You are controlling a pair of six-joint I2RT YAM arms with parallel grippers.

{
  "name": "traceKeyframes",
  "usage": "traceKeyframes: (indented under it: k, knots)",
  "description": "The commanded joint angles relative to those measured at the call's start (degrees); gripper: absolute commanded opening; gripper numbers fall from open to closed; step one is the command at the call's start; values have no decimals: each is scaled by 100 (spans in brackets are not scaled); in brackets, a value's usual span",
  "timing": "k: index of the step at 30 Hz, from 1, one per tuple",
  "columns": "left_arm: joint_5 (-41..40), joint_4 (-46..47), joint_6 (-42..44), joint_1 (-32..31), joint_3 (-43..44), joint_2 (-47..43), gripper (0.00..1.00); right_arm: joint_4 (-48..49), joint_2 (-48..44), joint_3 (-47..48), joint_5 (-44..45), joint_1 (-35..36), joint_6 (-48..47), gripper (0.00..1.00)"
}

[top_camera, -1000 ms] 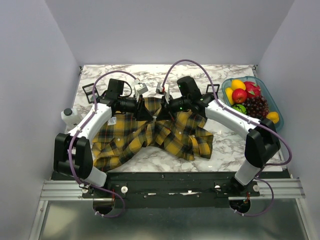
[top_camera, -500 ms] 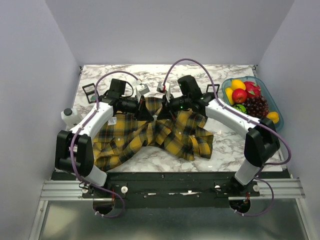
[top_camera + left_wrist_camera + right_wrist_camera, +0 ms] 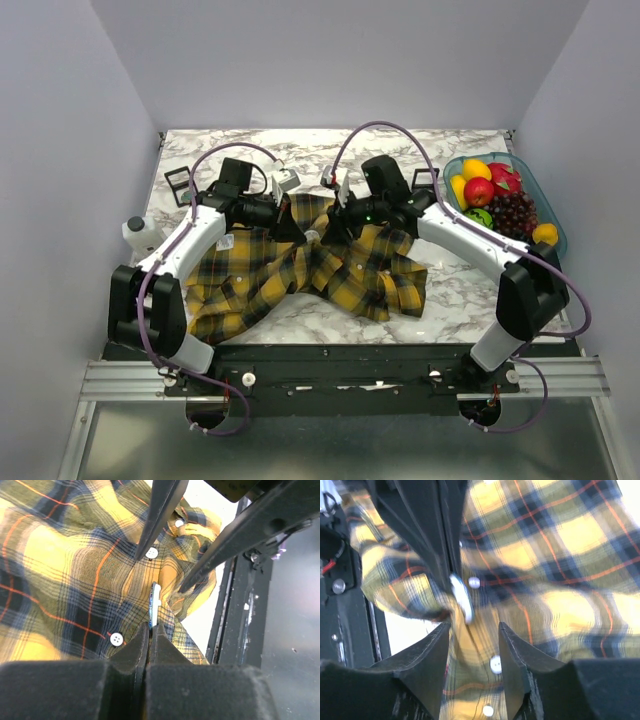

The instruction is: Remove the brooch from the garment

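Note:
The garment (image 3: 250, 275) is a yellow and dark plaid shirt, bunched up in the middle of the table. The brooch (image 3: 154, 602) shows edge-on as a thin pale disc standing up from a fold by the button placket. My left gripper (image 3: 150, 626) is shut on its lower edge. In the right wrist view the brooch (image 3: 461, 597) is a blurred pale sliver just beyond my right gripper (image 3: 473, 627), which stands open over the cloth and holds nothing. In the top view the left gripper (image 3: 298, 231) and right gripper (image 3: 332, 226) meet above the shirt's raised fold.
A teal basket (image 3: 545, 205) of fruit stands at the right edge. At the left edge is a white bottle (image 3: 140, 236). Black square frames (image 3: 178, 183) lie at the back left and back right (image 3: 428, 180). Small white buttons (image 3: 116, 639) line the placket.
My left gripper has closed onto the brooch. My right gripper was shut at the fold and has opened, letting go, and its arm has shifted slightly to the right.

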Motion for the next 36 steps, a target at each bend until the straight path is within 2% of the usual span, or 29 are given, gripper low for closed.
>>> traceKeyframes:
  k: [1,6,10,18,27,30,36]
  knots:
    - [-314,-114,42,-13,93,-521,0,72,-133,-341,273,-36,-41,54]
    - [-226,-71,-160,-13,110,-566,0,178,25,-587,466,-36,-93,55]
    - [-252,-70,-151,-13,75,-548,0,73,-62,-351,484,-54,-217,54]
    - [99,131,-327,-13,-92,-478,0,64,-133,160,-709,-291,177,56]
    - [503,431,-591,-13,-110,-408,0,231,235,229,-1334,-300,881,55]
    - [547,466,-617,-13,-66,-364,0,204,420,379,-1537,-300,943,53]
    - [618,483,-635,-13,-21,-302,0,178,623,599,-1643,-309,1066,41]
